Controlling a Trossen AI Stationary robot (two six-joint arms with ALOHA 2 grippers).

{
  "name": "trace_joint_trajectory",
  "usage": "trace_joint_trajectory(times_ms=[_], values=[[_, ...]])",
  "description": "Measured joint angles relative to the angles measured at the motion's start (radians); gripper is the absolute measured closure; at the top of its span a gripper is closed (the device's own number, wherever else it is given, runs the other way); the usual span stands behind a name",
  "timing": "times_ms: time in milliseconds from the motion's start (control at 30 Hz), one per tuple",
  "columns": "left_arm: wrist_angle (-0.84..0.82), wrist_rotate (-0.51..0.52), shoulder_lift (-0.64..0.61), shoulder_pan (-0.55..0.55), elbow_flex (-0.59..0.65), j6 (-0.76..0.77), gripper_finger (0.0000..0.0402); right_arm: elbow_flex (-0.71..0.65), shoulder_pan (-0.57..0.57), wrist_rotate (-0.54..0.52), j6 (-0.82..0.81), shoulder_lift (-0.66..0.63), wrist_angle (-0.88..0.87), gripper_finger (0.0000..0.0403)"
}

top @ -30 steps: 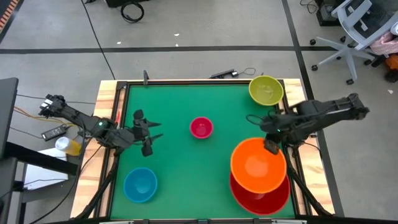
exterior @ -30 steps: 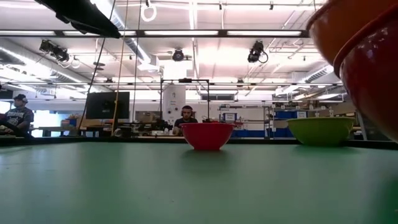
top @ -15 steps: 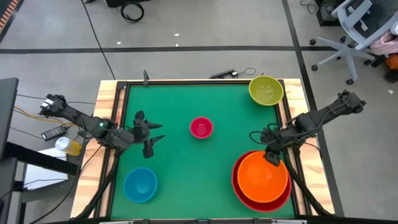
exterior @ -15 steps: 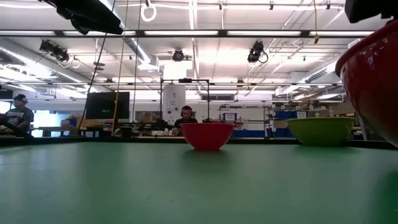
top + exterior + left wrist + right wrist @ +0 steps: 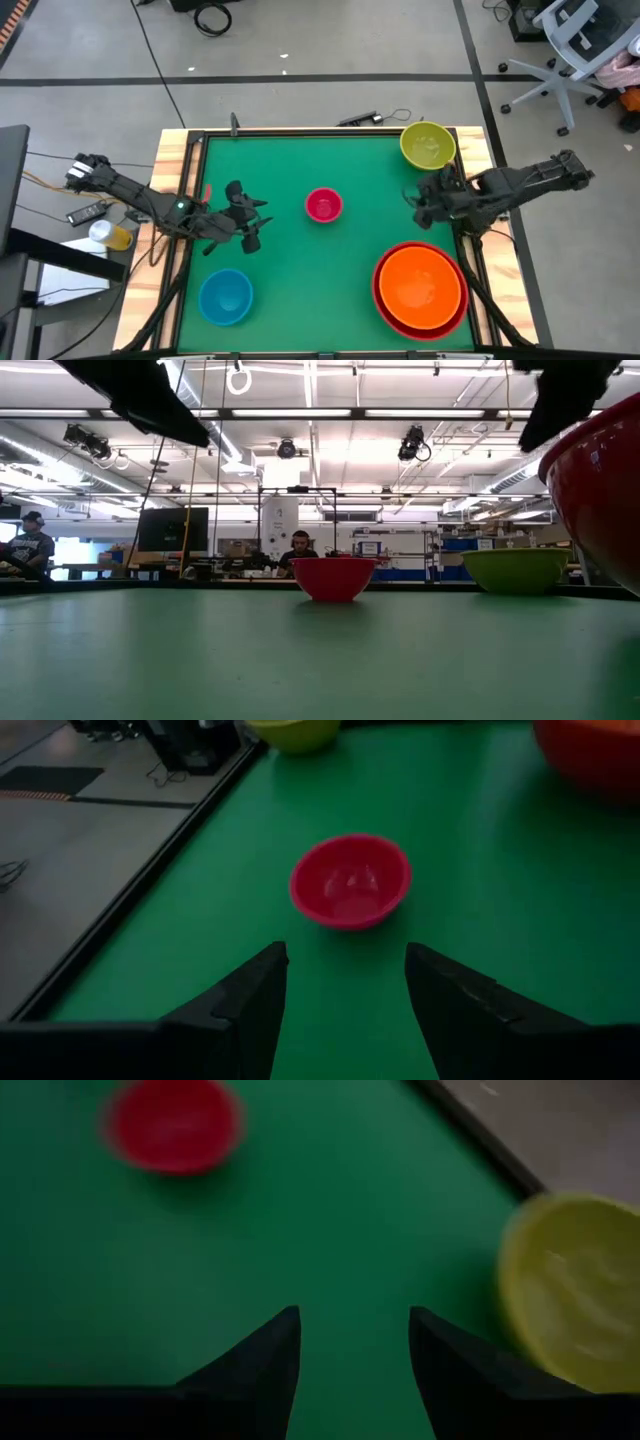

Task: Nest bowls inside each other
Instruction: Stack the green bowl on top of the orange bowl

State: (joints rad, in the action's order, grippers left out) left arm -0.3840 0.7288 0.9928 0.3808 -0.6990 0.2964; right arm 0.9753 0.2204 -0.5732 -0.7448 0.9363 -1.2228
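A: What is seen from above?

B: The orange bowl (image 5: 421, 283) is seen nested in the red bowl (image 5: 384, 300), near the right gripper (image 5: 421, 197) and on the side away from the green bowl (image 5: 428, 145), which lies just beyond it. The pink bowl (image 5: 323, 205) is found between the two grippers, nearer the left gripper (image 5: 255, 218). The blue bowl (image 5: 225, 296) is set near the left gripper, apart from it. Nothing is held by either gripper, and all is borne on the green table (image 5: 300, 260).

A: And from table height?

B: The pink bowl (image 5: 333, 577) is seen mid-table, the green bowl (image 5: 515, 570) to its right, and the red bowl's wall (image 5: 600, 490) at the right edge. Dark arm parts are seen at both top corners; their fingertips hang into view. People are seated in the room behind.

A: The left wrist view?

B: The left fingers (image 5: 255, 1000) are half open and empty, with the pink bowl (image 5: 350, 880) lying straight ahead of the gap, untouched.

A: The right wrist view?

B: The right fingers (image 5: 265, 1365) are likewise held half open with nothing between them. The green bowl (image 5: 570, 1290) is seen ahead to one side, the pink bowl (image 5: 175, 1125) farther off to the other.
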Motion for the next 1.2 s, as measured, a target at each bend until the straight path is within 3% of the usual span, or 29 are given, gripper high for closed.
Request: trace_joint_trajectory(times_ms=[100, 200, 367, 533, 1000, 1100, 1200], values=[[0.0, 0.0, 0.043, -0.01, 0.0, 0.002, 0.0194, -0.019, -0.159, -0.005, 0.035, 0.008, 0.01, 0.0211], [0.0, -0.001, 0.085, -0.026, 0.0, -0.023, 0.0194, -0.02, -0.327, -0.003, 0.173, 0.03, 0.058, 0.021], [-0.001, 0.0, 0.14, -0.054, 0.0, -0.037, 0.0194, -0.021, -0.61, 0.144, 0.438, 0.091, 0.197, 0.0209], [-0.014, -0.001, 0.179, -0.052, 0.0, -0.032, 0.0194, -0.021, -0.805, 0.295, 0.544, 0.201, 0.273, 0.021], [-0.125, -0.041, 0.187, -0.04, 0.0, 0.102, 0.0194, -0.021, -0.969, 0.33, 0.618, 0.522, 0.327, 0.0216], [-0.126, -0.039, 0.187, -0.04, 0.0, 0.098, 0.0194, -0.021, -0.994, 0.309, 0.632, 0.571, 0.336, 0.0237], [-0.136, -0.038, 0.187, -0.04, 0.0, 0.078, 0.0194, -0.021, -1.011, 0.299, 0.644, 0.604, 0.337, 0.0287]])
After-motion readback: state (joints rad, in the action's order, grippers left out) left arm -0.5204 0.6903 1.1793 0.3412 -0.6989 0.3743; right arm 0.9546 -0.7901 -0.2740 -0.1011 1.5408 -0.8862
